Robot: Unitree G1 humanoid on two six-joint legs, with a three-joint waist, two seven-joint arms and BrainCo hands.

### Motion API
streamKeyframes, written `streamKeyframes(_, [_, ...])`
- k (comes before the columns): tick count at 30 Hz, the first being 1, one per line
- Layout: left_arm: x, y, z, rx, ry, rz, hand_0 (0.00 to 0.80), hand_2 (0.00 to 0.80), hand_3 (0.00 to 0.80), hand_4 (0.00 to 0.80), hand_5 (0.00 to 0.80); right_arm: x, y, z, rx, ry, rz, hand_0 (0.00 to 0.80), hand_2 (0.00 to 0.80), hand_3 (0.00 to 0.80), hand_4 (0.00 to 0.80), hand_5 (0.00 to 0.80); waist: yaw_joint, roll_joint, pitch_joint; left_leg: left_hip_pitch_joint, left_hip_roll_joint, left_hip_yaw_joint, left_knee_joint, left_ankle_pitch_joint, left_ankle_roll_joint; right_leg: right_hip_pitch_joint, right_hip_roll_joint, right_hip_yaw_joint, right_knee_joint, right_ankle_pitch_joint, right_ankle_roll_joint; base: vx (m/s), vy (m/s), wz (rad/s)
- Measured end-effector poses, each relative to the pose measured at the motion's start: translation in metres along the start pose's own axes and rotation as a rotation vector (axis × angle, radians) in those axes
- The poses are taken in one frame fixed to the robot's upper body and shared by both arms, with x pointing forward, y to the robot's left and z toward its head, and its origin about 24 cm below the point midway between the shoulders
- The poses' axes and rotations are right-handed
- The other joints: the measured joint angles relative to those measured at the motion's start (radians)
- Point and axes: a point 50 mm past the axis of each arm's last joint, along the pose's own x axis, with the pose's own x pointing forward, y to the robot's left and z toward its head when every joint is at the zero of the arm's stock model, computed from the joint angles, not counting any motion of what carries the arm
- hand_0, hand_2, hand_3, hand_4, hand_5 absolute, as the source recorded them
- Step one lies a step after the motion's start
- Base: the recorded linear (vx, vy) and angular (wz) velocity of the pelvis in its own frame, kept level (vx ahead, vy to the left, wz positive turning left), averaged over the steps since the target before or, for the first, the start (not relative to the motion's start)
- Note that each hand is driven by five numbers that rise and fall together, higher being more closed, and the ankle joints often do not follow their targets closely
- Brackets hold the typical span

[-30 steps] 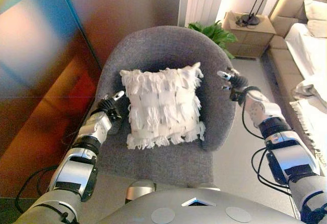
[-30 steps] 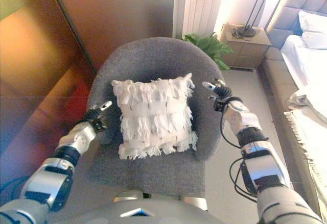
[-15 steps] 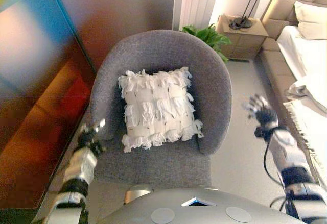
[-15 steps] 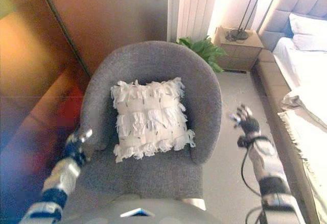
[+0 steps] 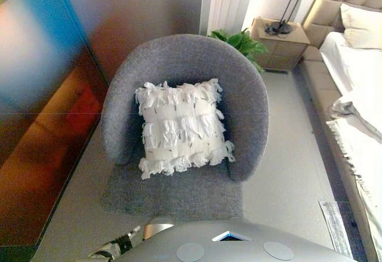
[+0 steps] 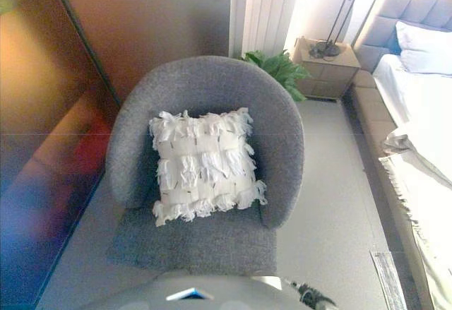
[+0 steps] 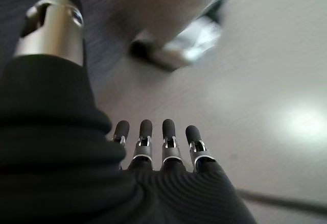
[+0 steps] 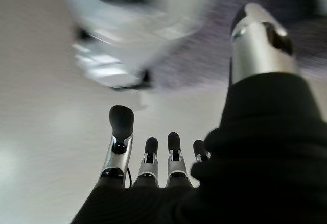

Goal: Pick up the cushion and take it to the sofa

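Observation:
A white fringed cushion (image 5: 181,126) leans against the back of a round grey armchair (image 5: 242,89), resting on its seat. Nothing touches it. My left hand (image 7: 153,152) is low at my side; only a bit of it shows at the bottom edge of the left eye view (image 5: 116,249). Its fingers are straight and empty over the floor. My right hand (image 8: 158,168) is also low, with a bit of it at the bottom edge of the right eye view (image 6: 311,296). Its fingers are straight and hold nothing.
A reddish glossy wall panel (image 5: 42,95) runs close along the chair's left. A green plant (image 5: 237,40) and a nightstand with a lamp (image 5: 280,32) stand behind the chair. A bed with white covers (image 5: 358,101) is at the right, with pale floor (image 5: 286,166) between it and the chair.
Both arms have dropped from beside the chair's sides down to my sides, almost out of the eye views. The cushion has stayed on the chair.

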Motion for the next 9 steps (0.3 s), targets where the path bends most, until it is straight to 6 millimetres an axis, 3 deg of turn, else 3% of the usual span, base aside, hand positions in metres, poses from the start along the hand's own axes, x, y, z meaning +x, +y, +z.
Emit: streamKeyframes(9, [-0.0013, -0.0054, 0.006, 0.098, 0.006, 0.017, 0.0, 0.0, 0.0, 0.0, 0.0, -0.0001, -0.0028, 0.0063, -0.043, 0.006, -0.044, 0.0, 0.0, 0.0, 0.0, 0.0, 0.0, 0.026, -0.019, -0.001, 0.011, 0.023, 0.0, -0.005, -0.007, -0.009, 0.006, 0.007, 0.003, 0.002, -0.004, -0.052, -0.023, -0.08])
